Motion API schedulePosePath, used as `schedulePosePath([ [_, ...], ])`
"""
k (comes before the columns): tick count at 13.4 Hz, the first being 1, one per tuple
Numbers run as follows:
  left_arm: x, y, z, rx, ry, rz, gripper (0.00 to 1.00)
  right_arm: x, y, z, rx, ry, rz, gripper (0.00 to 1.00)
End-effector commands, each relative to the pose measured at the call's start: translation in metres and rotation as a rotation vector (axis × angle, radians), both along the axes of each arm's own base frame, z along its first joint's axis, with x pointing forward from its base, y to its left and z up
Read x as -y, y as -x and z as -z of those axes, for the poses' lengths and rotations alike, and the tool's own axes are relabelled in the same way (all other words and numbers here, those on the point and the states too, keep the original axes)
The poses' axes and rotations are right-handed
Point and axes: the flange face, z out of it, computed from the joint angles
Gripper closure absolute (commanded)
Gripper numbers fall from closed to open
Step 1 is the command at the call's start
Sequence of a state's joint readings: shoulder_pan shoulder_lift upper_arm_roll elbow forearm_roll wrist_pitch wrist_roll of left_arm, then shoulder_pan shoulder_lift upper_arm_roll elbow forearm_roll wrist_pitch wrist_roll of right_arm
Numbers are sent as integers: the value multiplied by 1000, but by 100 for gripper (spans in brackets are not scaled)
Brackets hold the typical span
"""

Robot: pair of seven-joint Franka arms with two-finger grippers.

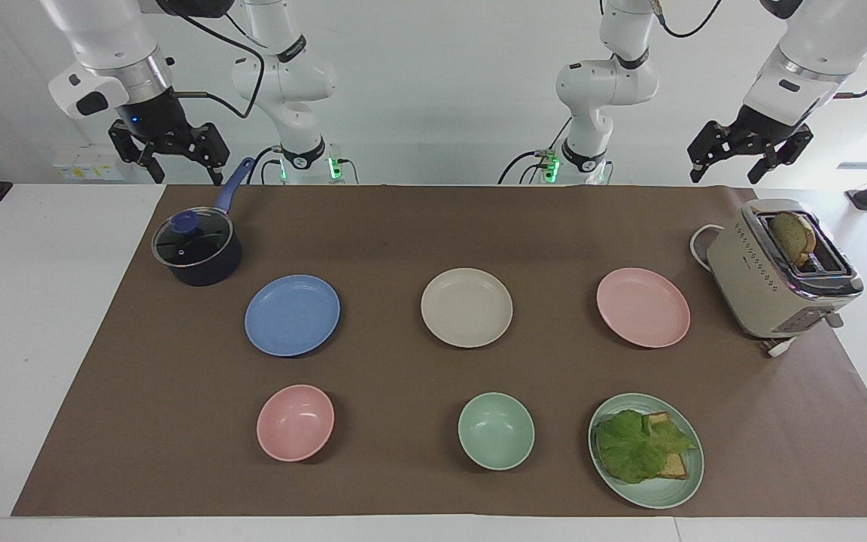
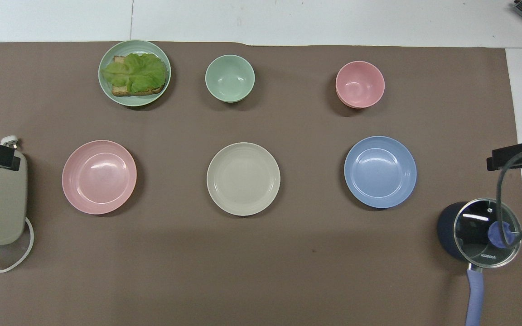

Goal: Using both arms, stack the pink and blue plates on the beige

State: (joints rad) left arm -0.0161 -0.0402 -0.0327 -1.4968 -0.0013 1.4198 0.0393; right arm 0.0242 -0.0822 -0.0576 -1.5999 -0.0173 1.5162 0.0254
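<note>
Pale pink round plastic plate (image 1: 643,307): flat, rim up, no long axis, toward the left arm's end.
Cream-beige round plate (image 1: 466,307): flat, mid-cloth, between the two others.
Cornflower blue round plate (image 1: 292,315): flat, toward the right arm's end.
Left gripper (image 1: 749,162): raised near the beige metal toaster (image 1: 780,275), fingers spread, empty.
Right gripper (image 1: 170,162): raised near the dark lidded saucepan (image 1: 197,252), fingers spread, empty.

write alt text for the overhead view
Pink plate, beige plate and blue plate lie apart in a row on a brown mat; bowls and a lettuce toast plate sit farther from the robots.
</note>
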Motion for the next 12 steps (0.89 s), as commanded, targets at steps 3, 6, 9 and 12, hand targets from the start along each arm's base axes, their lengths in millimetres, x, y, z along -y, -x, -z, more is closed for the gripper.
schedulePosePath([
  [3, -6, 5, -5, 9, 13, 1, 0, 2, 2, 2, 3, -1, -4, 0],
  [6, -26, -4, 43, -20, 14, -45, 0, 2, 2, 2, 3, 0, -5, 0],
  [9, -38, -15, 120, 4, 14, -70, 0, 2, 2, 2, 3, -1, -4, 0],
  [12, -49, -23, 205, 35, 14, -90, 0, 2, 2, 3, 1, -1, -4, 0],
])
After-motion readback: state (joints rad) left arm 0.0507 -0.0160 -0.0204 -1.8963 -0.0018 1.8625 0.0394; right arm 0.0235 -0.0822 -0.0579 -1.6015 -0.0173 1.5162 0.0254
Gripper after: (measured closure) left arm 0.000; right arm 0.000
